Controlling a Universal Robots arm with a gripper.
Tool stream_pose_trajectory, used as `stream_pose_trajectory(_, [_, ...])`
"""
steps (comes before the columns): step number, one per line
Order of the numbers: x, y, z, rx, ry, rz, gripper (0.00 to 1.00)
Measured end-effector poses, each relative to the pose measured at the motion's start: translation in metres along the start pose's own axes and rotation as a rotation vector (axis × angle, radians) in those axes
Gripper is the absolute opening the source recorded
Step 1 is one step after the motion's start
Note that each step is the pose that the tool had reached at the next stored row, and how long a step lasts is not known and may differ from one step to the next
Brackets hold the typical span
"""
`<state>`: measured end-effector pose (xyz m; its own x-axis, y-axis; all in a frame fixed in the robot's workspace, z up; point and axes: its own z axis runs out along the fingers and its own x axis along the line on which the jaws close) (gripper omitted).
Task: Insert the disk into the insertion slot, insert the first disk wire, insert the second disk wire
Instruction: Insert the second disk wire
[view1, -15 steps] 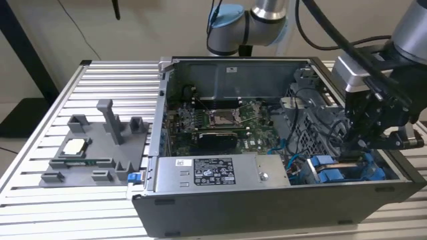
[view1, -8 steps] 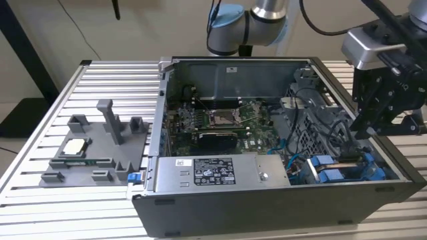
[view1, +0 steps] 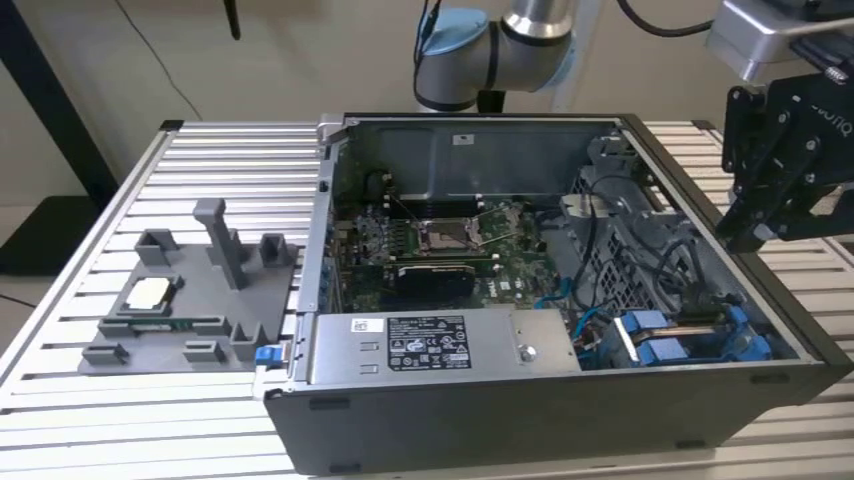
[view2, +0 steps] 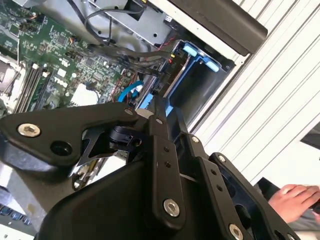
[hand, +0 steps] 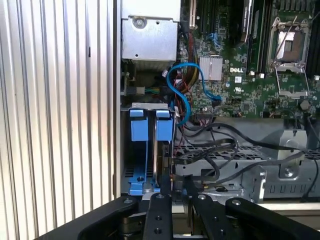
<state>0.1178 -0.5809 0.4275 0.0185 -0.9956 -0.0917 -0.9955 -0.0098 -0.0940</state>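
Note:
The insertion slot (view1: 683, 338) is the dark bay with blue plastic fittings in the open computer case's front corner, at the exterior view's right. My black gripper (view1: 745, 238) hangs above the case's right wall, up and to the right of the slot. In both wrist views its fingers are close together, slightly open, with nothing seen between them, straight over the slot (hand: 142, 150) (view2: 200, 80). A dark flat slab (hand: 163, 162) stands on edge inside the bay beside the blue tabs; it may be the disk. Black wires (hand: 225, 150) and a blue cable (hand: 182, 95) lie loose beside the bay.
The case (view1: 534, 420) sits on a slatted metal table (view1: 160, 420). Inside it are the motherboard with its silver processor socket (view1: 441, 235) and a labelled power supply box (view1: 427, 345). A grey parts fixture (view1: 187, 300) stands at the exterior view's left. A person's hand (view2: 295, 197) rests near the table.

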Motion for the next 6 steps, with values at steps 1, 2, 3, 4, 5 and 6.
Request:
stream_pose_trajectory(1, [0.0000,0.0000,0.0000,0.0000,0.0000,0.000,0.24])
stream_pose_trajectory(2, [0.0000,0.0000,0.0000,0.0000,-0.0001,0.000,0.24])
stream_pose_trajectory(3, [-0.0001,0.0000,-0.0002,0.0000,0.0001,0.000,0.24])
stream_pose_trajectory(4, [-0.0001,0.0000,-0.0003,0.0000,0.0001,0.000,0.24])
stream_pose_trajectory(5, [-0.0001,0.0000,-0.0003,0.0000,0.0001,0.000,0.24])
stream_pose_trajectory(6, [0.0000,0.0000,-0.0003,0.0000,0.0001,0.000,0.24])
